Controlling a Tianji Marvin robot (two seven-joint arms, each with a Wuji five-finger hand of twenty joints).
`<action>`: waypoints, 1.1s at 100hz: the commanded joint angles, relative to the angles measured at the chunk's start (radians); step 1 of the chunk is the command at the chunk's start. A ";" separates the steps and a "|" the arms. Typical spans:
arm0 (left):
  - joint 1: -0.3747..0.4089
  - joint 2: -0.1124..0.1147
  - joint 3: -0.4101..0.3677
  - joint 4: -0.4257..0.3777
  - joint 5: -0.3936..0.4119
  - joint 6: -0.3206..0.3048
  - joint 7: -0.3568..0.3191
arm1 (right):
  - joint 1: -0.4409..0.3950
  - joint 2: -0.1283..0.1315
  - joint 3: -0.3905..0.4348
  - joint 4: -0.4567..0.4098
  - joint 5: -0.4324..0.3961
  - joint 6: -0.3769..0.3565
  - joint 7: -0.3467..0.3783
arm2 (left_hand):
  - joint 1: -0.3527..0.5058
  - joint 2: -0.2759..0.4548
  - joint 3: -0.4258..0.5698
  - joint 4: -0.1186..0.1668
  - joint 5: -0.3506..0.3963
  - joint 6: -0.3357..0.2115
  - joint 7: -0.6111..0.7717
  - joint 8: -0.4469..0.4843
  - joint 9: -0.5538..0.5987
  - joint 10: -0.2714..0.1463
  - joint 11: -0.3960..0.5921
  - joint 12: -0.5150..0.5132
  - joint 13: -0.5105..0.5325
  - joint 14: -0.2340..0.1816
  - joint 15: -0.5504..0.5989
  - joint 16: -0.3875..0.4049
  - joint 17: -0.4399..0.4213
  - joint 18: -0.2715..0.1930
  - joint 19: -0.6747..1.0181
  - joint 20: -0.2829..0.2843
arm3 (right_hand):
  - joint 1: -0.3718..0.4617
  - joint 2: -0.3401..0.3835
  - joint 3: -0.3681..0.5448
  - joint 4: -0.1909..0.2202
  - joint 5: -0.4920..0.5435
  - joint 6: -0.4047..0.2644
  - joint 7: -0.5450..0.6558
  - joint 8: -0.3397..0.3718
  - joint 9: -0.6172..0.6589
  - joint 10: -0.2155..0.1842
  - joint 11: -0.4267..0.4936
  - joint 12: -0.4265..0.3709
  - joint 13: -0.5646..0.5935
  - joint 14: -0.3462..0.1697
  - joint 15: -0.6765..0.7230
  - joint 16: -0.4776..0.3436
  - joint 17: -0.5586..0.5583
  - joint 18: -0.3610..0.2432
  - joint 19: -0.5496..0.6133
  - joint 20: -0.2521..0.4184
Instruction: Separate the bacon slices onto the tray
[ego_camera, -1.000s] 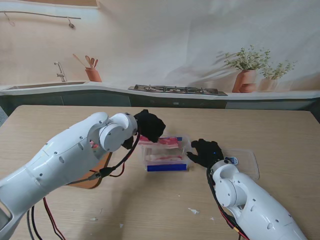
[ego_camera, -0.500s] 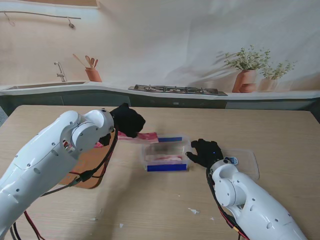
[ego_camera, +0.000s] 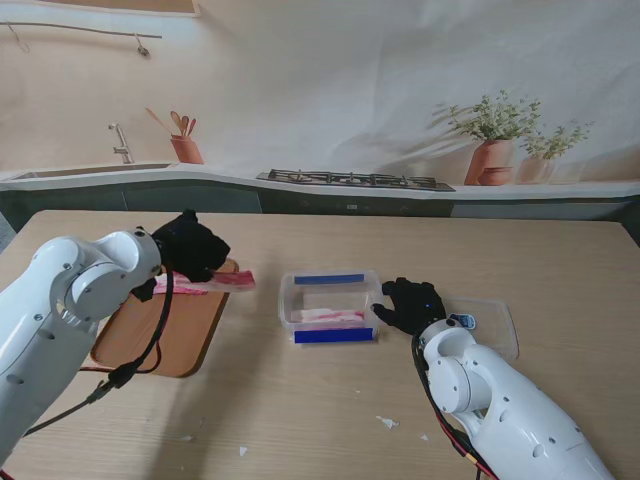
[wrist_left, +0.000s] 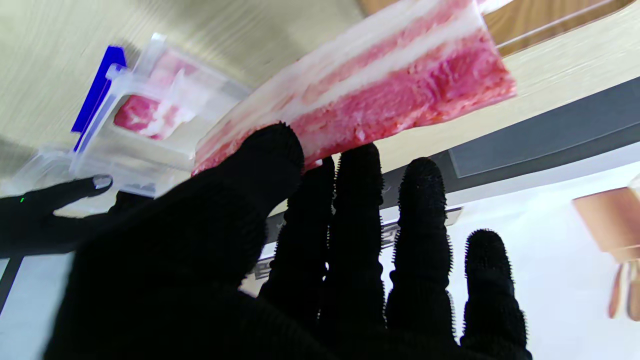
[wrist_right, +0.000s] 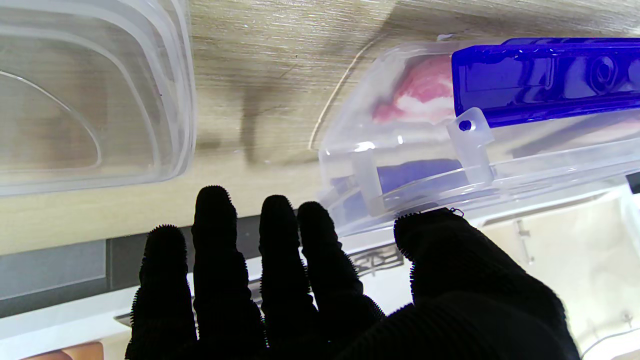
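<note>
One bacon slice (ego_camera: 205, 284) pinched by left robot hand (ego_camera: 190, 247), over tray (ego_camera: 160, 335) edge; thin grip, could slip. Right robot hand (ego_camera: 410, 305), fingers spread, steadies container (ego_camera: 328, 308).

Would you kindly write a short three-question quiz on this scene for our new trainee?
1. True or false: the left hand holds a bacon slice.
2. Where is that slice? A) inside the clear container B) over the far edge of the wooden tray C) flat on the lid
3. Fill in: the right hand rests against the container's ____ side.

Key: 1 true. 2 B. 3 right; its fingers are spread and hold nothing, and some bacon remains inside.
</note>
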 joint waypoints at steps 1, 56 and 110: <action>0.024 0.021 -0.021 0.000 0.010 -0.002 -0.021 | -0.015 -0.008 -0.011 0.011 -0.002 0.004 0.025 | 0.009 -0.009 0.068 0.061 0.027 -0.070 0.090 0.035 0.018 -0.029 -0.011 0.021 0.021 -0.006 0.000 0.012 -0.019 0.033 -0.027 0.006 | 0.033 0.001 0.013 0.046 -0.005 -0.113 0.005 -0.004 -0.013 0.000 -0.009 -0.003 0.010 0.020 0.017 0.009 0.004 0.025 0.014 0.020; 0.016 0.042 -0.073 0.207 0.022 0.012 -0.073 | -0.009 -0.007 -0.023 0.014 -0.008 0.012 0.032 | 0.027 0.000 0.046 0.063 0.016 -0.084 0.080 0.044 0.003 -0.044 -0.036 0.042 -0.010 -0.026 -0.021 0.011 -0.038 0.027 -0.078 -0.010 | 0.033 0.001 0.011 0.046 -0.006 -0.111 0.005 -0.004 -0.014 -0.002 -0.009 -0.003 0.013 0.022 0.018 0.009 0.005 0.027 0.014 0.020; -0.199 0.052 0.165 0.461 0.012 -0.001 -0.025 | -0.006 -0.006 -0.028 0.016 -0.011 0.022 0.037 | 0.019 0.003 0.039 0.068 0.006 -0.114 0.083 0.047 -0.002 -0.070 -0.058 0.061 -0.022 -0.055 -0.032 0.007 -0.040 0.021 -0.099 -0.004 | 0.032 0.002 0.011 0.047 -0.008 -0.111 0.006 -0.004 -0.014 -0.001 -0.008 -0.003 0.012 0.022 0.018 0.010 0.006 0.026 0.015 0.020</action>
